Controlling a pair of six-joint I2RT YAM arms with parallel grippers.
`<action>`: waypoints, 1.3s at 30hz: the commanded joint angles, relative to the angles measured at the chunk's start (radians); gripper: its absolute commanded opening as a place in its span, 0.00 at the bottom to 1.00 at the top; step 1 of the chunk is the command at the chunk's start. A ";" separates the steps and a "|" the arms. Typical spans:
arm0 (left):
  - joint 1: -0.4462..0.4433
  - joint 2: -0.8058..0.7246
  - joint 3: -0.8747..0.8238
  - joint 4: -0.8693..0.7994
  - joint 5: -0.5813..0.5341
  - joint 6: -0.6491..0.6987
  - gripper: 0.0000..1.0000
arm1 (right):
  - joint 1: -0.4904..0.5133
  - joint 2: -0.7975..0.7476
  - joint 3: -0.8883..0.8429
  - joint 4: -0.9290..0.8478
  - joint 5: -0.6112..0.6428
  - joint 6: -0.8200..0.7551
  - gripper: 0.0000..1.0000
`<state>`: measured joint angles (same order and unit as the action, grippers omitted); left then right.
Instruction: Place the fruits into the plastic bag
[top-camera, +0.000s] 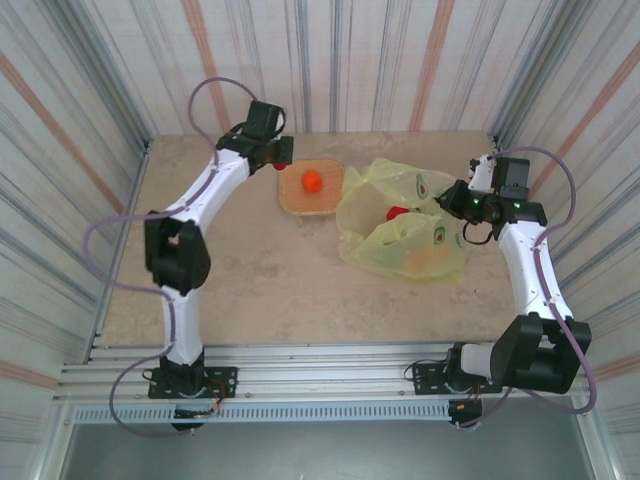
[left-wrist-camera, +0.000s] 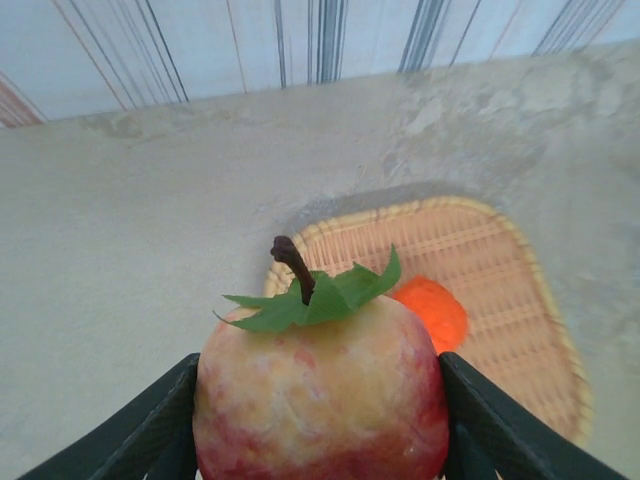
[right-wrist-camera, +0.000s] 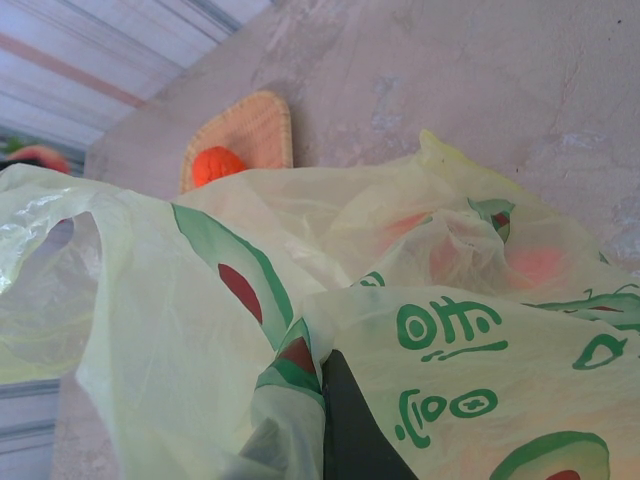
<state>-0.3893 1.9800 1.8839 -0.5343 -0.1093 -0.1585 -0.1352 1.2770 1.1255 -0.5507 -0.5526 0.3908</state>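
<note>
My left gripper is shut on a red-yellow apple with a leaf and stem, held above the far-left corner of the wicker tray. From above, that gripper sits just left of the tray. An orange lies in the tray, also seen as an orange behind the apple. The yellow-green plastic bag lies right of the tray with a red fruit visible inside. My right gripper pinches the bag's right rim; the bag film wraps its dark finger.
Striped curtain walls enclose the beige table on three sides. The aluminium rail carrying both arm bases runs along the near edge.
</note>
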 joint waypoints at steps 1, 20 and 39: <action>-0.041 -0.186 -0.167 0.109 0.050 -0.061 0.52 | 0.006 0.003 -0.005 -0.001 -0.021 0.001 0.02; -0.445 -0.515 -0.639 0.416 0.140 -0.091 0.51 | 0.024 0.015 0.003 0.008 -0.015 0.011 0.02; -0.456 0.050 -0.186 0.412 0.186 -0.093 0.50 | 0.076 0.021 0.020 -0.018 -0.064 0.009 0.02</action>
<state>-0.8352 1.9842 1.6581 -0.1402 0.0250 -0.2367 -0.0700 1.2903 1.1255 -0.5690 -0.5709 0.3878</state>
